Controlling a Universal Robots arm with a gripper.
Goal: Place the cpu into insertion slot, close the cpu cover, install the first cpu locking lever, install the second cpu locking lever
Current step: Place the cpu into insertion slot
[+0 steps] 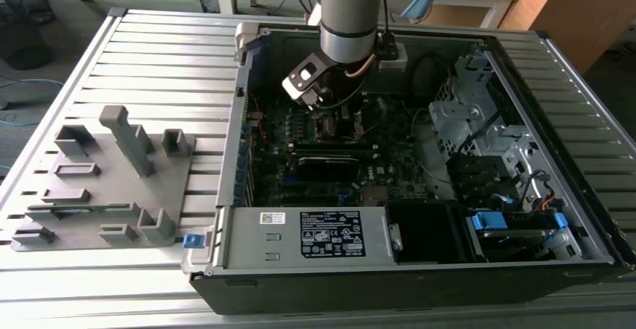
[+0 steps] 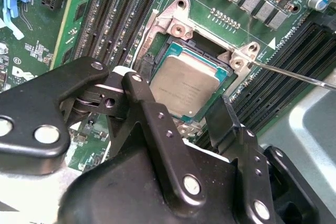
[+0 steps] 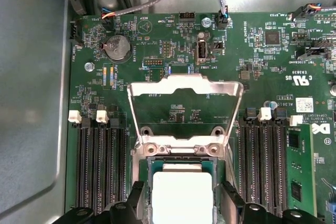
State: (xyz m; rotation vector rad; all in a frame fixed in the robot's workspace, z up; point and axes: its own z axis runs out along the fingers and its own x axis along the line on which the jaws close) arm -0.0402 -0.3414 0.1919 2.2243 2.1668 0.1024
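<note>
Blocking cpu (image 2: pixel 187 77) edge w/ claw (image 2: pixel 180 91).

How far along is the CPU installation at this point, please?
Done: the cpu lies flat inside the insertion slot. In hand: the tool is down at the cpu. Left: the cpu cover stands swung open, away from the slot, so it is not yet closed, and no locking lever holds it; one lever rod sticks out free beside the slot.
</note>
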